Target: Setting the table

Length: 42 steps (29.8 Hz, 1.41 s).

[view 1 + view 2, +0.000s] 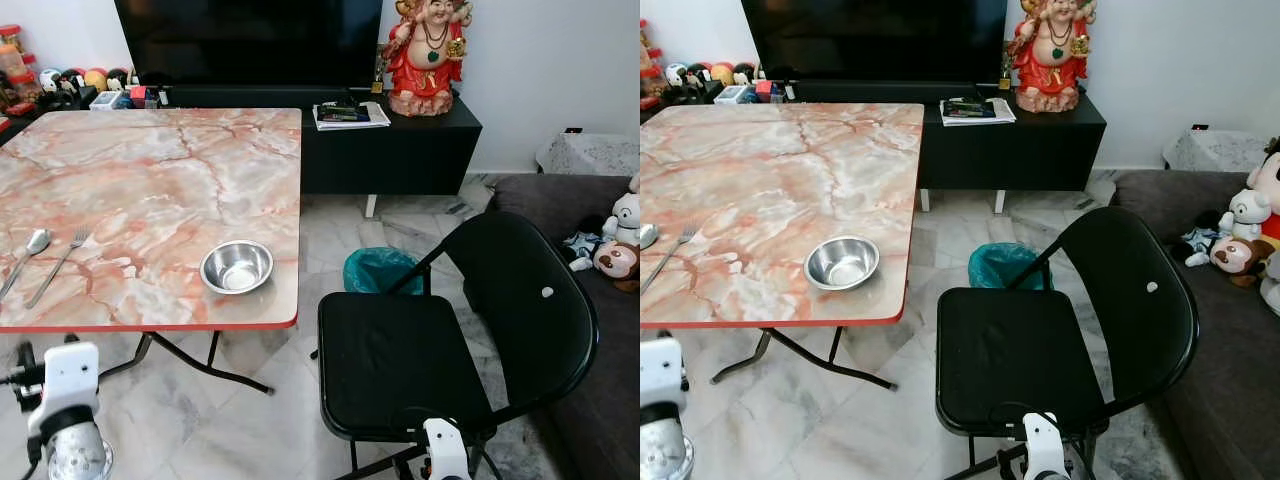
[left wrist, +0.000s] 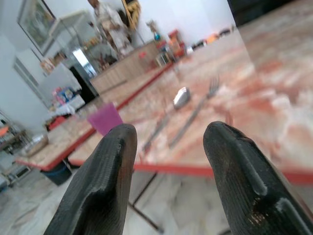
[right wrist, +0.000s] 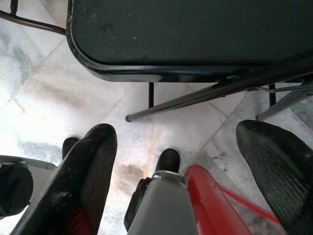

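The steel bowl [image 1: 237,267] near the tabletop's [image 1: 150,170] front right corner looks light, stiff, slippery; best pinched at its rim. The spoon [image 1: 30,250] and fork [image 1: 62,262] lie thin and flat at the left edge. Both the left gripper [image 2: 168,181] and right gripper [image 3: 186,171] hang low, fingers apart, empty.

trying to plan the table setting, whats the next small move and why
Probably reach the open left gripper forward over the table edge toward the steel bowl. It stands near the front edge, apart from the spoon and fork, while the right gripper hangs by the chair.
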Tool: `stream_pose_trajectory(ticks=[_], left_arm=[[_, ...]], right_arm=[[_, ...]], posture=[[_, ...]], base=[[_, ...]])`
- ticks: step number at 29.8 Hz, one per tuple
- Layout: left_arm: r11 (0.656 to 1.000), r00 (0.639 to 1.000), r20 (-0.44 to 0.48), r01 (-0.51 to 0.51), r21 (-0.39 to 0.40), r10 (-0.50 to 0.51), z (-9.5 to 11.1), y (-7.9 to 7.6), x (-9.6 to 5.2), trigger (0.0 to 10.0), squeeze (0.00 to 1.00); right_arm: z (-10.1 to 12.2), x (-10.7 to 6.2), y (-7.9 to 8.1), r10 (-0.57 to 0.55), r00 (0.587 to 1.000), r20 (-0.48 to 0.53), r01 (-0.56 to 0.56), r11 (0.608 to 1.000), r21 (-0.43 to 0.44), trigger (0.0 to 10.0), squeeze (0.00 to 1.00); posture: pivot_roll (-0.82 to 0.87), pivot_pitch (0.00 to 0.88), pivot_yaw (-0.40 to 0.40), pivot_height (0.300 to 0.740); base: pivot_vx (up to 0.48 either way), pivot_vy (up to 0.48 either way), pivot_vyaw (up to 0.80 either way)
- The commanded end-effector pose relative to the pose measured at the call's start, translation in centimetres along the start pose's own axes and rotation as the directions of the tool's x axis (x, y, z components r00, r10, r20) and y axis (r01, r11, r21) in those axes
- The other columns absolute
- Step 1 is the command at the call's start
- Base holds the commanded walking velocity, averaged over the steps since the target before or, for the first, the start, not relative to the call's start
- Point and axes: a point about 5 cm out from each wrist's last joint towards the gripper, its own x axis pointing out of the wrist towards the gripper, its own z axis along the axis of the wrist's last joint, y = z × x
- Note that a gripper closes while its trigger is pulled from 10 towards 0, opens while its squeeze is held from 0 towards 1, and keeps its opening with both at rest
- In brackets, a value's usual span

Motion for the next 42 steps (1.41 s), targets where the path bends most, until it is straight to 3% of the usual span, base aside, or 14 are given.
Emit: stream_pose_trajectory(ticks=[1, 6, 8, 9, 10, 14, 16, 17, 19, 26, 27, 32, 37, 42], left_arm=[[0.999, 0.999, 0.051, 0.016, -0.029, -0.015, 2.2, -0.2, 1.7, 10.0, 0.0], [0.988, 0.992, 0.069, 0.116, -0.105, -0.109, 4.4, -1.7, 2.9, 10.0, 0.0], [0.91, 0.973, 0.026, 0.223, -0.35, -0.228, 6.7, -4.4, 4.8, 10.0, 0.0], [0.91, 0.973, 0.026, 0.223, -0.35, -0.228, 6.7, -4.4, 4.8, 10.0, 0.0], [0.815, 0.942, 0.043, 0.309, -0.49, -0.332, 8.8, -6.7, 6.0, 10.0, 0.0], [0.748, 0.915, 0.012, 0.337, -0.572, -0.403, 10.9, -9.4, 7.8, 10.0, 0.0], [0.732, 0.913, -0.005, 0.325, -0.599, -0.409, 11.2, -9.7, 8.1, 10.0, 0.0], [0.699, 0.9, -0.025, 0.32, -0.64, -0.434, 11.5, -10.2, 8.3, 10.0, 1.0], [0.655, 0.867, -0.069, 0.319, -0.685, -0.494, 11.8, -11.2, 8.4, 10.0, 1.0], [0.645, 0.779, -0.196, 0.318, -0.695, -0.595, 11.5, -12.5, 8.7, 10.0, 0.96], [0.647, 0.766, -0.223, 0.305, -0.699, -0.603, 11.2, -12.7, 8.7, 10.0, 0.0], [0.645, 0.746, -0.257, 0.286, -0.709, -0.614, 11.1, -12.8, 8.9, 10.0, 0.0], [0.592, 0.699, -0.26, 0.283, -0.755, -0.666, 11.1, -13.3, 8.8, 10.0, 0.0], [0.599, 0.683, -0.3, 0.249, -0.761, -0.666, 10.2, -13.7, 8.5, 10.0, 0.0]], right_arm=[[0.4, 0.1, 0.0, 0.002, 1.0, 0.012, -0.002, 1.0, -0.006, 10.0, 0.0], [0.5, 0.1, 0.0, 0.0, 1.0, 0.011, 0.0, 1.0, -0.005, 10.0, 0.0], [0.5, 0.1, 0.0, 0.001, 1.0, 0.012, -0.001, 1.0, -0.007, 10.0, 0.0], [0.5, 0.1, 0.0, 0.001, 1.0, 0.012, -0.001, 1.0, -0.007, 10.0, 0.0], [0.5, 0.1, 0.1, 0.002, 1.0, 0.013, -0.002, 1.0, -0.007, 10.0, 0.0], [0.6, 0.1, 0.1, -0.003, 1.0, 0.019, 0.003, 1.0, 0.002, 10.0, 0.0], [0.6, 0.1, 0.1, -0.004, 1.0, 0.02, 0.004, 1.0, 0.004, 10.0, 0.0], [0.6, 0.1, 0.1, -0.004, 1.0, 0.02, 0.004, 1.0, 0.005, 10.0, 0.0], [0.6, 0.1, 0.2, -0.004, 1.0, 0.018, 0.004, 1.0, 0.005, 10.0, 0.0], [0.6, 0.1, 0.2, -0.005, 1.0, 0.017, 0.005, 1.0, 0.01, 10.0, 0.0], [0.6, 0.1, 0.2, -0.004, 1.0, 0.016, 0.003, 1.0, 0.008, 10.0, 0.0], [0.6, 0.1, 0.3, -0.002, 1.0, 0.017, 0.001, 1.0, 0.008, 10.0, 0.0], [0.7, 0.2, 0.3, -0.002, 1.0, 0.018, 0.002, 1.0, 0.009, 10.0, 0.0], [0.7, 0.2, 0.3, 0.0, 1.0, 0.019, 0.0, 1.0, 0.011, 10.0, 0.0]], posture=[[0.06, 0.0, -0.014, 0.74], [0.06, 0.0, -0.016, 0.74], [0.06, 0.0, -0.017, 0.74], [0.06, 0.0, -0.017, 0.74], [0.06, 0.0, -0.015, 0.74], [0.04, 0.0, -0.007, 0.74], [0.04, 0.0, -0.007, 0.74], [0.04, 0.0, -0.008, 0.74], [0.04, 0.0, -0.007, 0.74], [0.04, 0.0, -0.004, 0.74], [0.04, 0.0, -0.004, 0.74], [0.04, 0.0, -0.004, 0.74], [0.04, 0.0, -0.006, 0.74], [0.04, 0.0, -0.003, 0.74]], base=[[0.0, 0.0, 0.0], [0.0, 0.0, 0.0], [0.0, 0.0, 0.0], [0.0, 0.0, 0.0], [0.0, 0.0, 0.0], [0.0, 0.0, 0.0], [0.0, 0.0, 0.0], [0.0, 0.0, 0.0], [0.0, 0.0, 0.0], [0.0, 0.0, 0.0], [0.0, 0.0, 0.0], [0.0, 0.0, 0.0], [0.0, 0.0, 0.0], [0.0, 0.0, 0.0]])
